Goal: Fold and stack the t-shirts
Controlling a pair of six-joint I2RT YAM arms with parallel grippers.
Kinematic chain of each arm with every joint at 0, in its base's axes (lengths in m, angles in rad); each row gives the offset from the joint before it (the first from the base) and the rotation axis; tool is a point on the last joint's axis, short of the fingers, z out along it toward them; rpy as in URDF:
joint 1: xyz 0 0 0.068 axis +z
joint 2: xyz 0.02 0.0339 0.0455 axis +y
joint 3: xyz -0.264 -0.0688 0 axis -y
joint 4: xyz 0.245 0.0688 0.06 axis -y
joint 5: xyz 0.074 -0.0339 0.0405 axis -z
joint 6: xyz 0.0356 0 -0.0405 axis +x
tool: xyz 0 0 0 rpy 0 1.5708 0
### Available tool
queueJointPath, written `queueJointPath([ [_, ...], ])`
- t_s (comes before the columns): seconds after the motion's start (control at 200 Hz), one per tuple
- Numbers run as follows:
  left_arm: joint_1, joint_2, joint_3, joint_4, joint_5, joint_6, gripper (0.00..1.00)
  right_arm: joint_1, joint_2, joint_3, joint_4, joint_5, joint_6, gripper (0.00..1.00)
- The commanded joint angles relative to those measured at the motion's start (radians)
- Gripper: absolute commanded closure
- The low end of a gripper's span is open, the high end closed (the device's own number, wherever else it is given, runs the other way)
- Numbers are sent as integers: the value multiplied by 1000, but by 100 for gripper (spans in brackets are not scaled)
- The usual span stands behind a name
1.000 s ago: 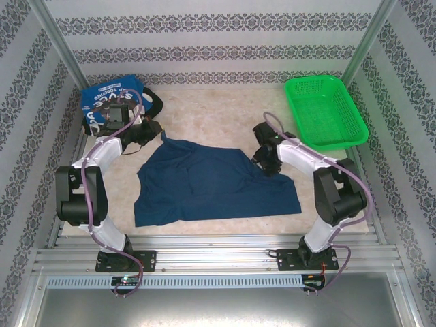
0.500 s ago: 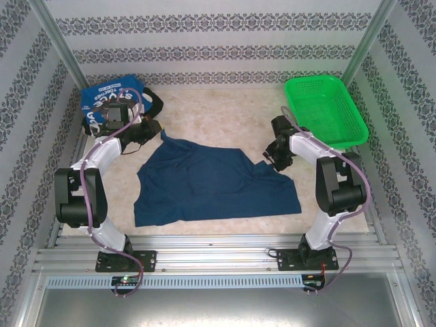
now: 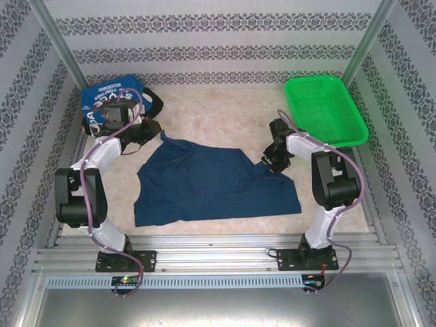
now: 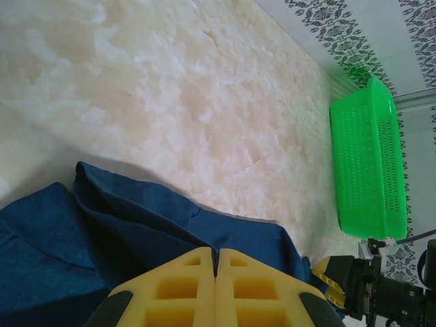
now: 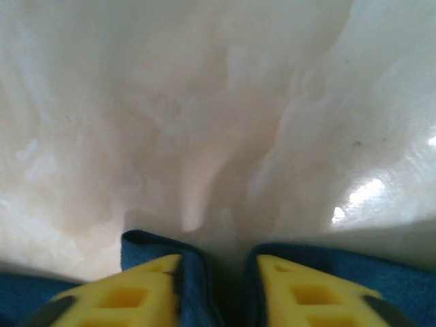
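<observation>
where the table (image 3: 218, 112) lies bare it is a pale, marbled beige, glossy enough to throw back white glints in my right wrist view. papered walls (image 3: 204, 27) with dark floral bands close it in on three sides, two metal posts (image 3: 57, 37) slant up at the far corners, and aluminium rails (image 3: 218, 259) run along the near edge. a green mesh basket (image 3: 325, 112) sits at the far right corner.

the navy tee (image 3: 211, 184) lies spread across the middle of the table, its far left corner rising to a point just beside my left gripper (image 3: 148, 129). that claw's yellow fingers are pressed flat together, no gap between them. whether a pinch of cloth is caught there i cannot tell, since the frame cuts the fingers off below. my right gripper (image 5: 218, 269) is down at the tee's right edge, fingers parted by a moderate gap and closed on nothing, navy cloth bunched against the inner side of each finger; that view is soft and blurred.

at the far left corner the blue tee (image 3: 102, 99) with white lettering is half covered by my left arm (image 3: 102, 153), so the words are cut off, and the black tee (image 3: 155, 102) beside it shows as a dark sliver — its shape is hard to make out.
</observation>
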State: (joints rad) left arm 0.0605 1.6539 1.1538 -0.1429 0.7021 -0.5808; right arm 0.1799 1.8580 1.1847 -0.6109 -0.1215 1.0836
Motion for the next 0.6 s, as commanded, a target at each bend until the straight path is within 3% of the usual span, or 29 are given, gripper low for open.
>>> queueJointPath([
  [0.0,4,1,1,-20,-6,29,100,-8,29,17,-26,-41,-25,71],
  [0.115,4,-5,-1,-32,-7,38,100,1,-59,-43,-34,-28,-24,60],
  [0.305,4,-9,-9,-35,-13,41,100,-13,-205,-48,-65,-42,-23,53],
  [0.45,4,-2,-1,-30,-10,36,100,-20,-188,39,-75,-56,-27,53],
  [0.595,4,0,1,-29,-7,38,100,-19,-70,148,-102,-70,-37,54],
])
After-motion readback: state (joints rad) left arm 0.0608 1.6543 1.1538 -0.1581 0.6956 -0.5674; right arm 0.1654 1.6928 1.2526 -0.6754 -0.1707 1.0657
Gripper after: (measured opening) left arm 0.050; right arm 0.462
